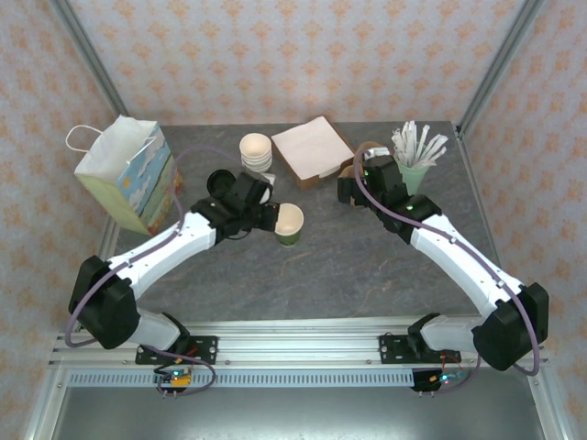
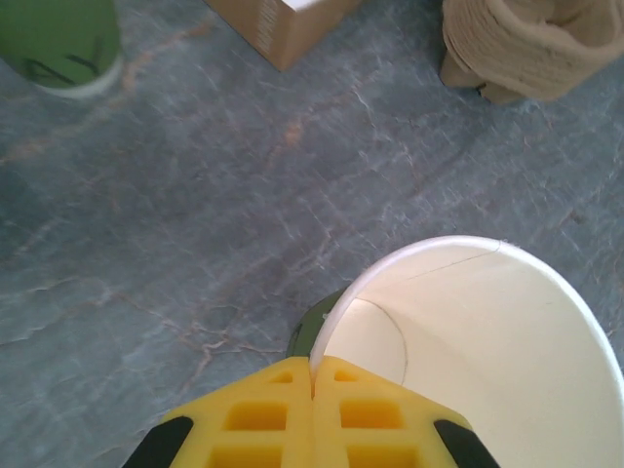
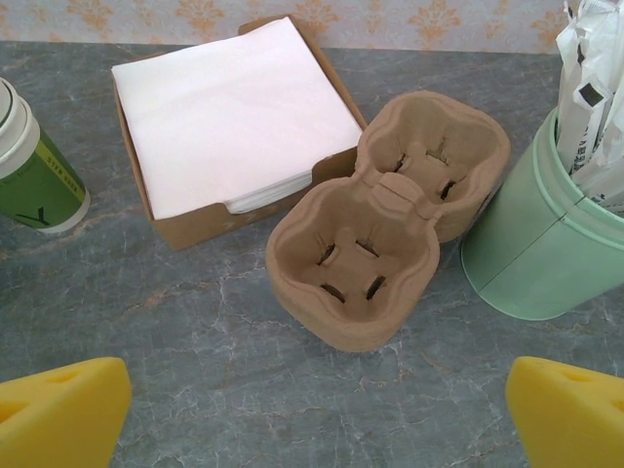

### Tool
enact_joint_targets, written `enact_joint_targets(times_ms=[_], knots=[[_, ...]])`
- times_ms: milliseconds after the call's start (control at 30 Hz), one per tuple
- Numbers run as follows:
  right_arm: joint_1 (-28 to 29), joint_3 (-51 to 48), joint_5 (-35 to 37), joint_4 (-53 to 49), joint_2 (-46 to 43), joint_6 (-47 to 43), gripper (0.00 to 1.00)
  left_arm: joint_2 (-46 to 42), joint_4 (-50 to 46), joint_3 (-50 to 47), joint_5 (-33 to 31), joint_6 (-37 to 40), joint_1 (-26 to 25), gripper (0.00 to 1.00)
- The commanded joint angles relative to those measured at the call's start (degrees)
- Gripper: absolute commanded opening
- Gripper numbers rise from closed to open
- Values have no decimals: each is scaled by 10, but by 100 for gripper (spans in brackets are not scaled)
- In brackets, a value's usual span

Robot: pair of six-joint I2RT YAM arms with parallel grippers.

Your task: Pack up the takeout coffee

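At counter centre, left end effector is clamping the rim of the upright, lidless cream-and-green paper cup, while right end effector is hovering, fingers apart, before the pulp cup carrier; the cup is probably needing a lid next, then bagging.

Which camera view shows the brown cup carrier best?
The right wrist view: the cup carrier lies whole and close, both pockets empty. The left wrist view catches one end at the edge; from above, the right arm covers most of it.
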Motion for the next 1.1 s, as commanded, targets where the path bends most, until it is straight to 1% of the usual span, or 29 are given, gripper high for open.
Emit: enact_joint_targets(times_ms=[0, 200, 333, 467, 567, 633, 700, 800, 867, 933, 1000, 1067], knots=[[0, 8, 9, -15, 5, 5, 99, 17, 79, -11, -26, -25, -16, 6], [0, -8, 5, -14, -2, 9, 99, 52, 122, -34, -28, -31, -26, 10], [-1, -11, 2, -14, -1, 11, 99, 69, 117, -30, -48, -18, -41, 12], [0, -14, -2, -12, 0, 14, 99, 78, 108, -25, -53, -14, -47, 16], [0, -13, -5, -13, 1, 16, 99, 72, 101, -24, -59, -13, -47, 23], [-1, -13, -6, -14, -1, 16, 99, 62, 97, -21, -62, -14, -47, 32], [0, -13, -10, -12, -5, 14, 99, 51, 91, -16, -66, -14, -47, 38], [4, -25, -36, 5, -27, 6, 99, 17, 80, -12, -86, -13, -44, 46], [17, -39, -60, 29, -38, -3, 99, -18, 80, -19, -99, -13, -31, 49], [33, -50, -79, 53, -65, -13, 99, -55, 82, -32, -111, -19, -5, 51], [51, -56, -89, 70, -70, -16, 99, -91, 82, -51, -127, -30, 37, 57], [64, -57, -93, 83, -64, -18, 99, -107, 75, -63, -133, -47, 94, 59]])
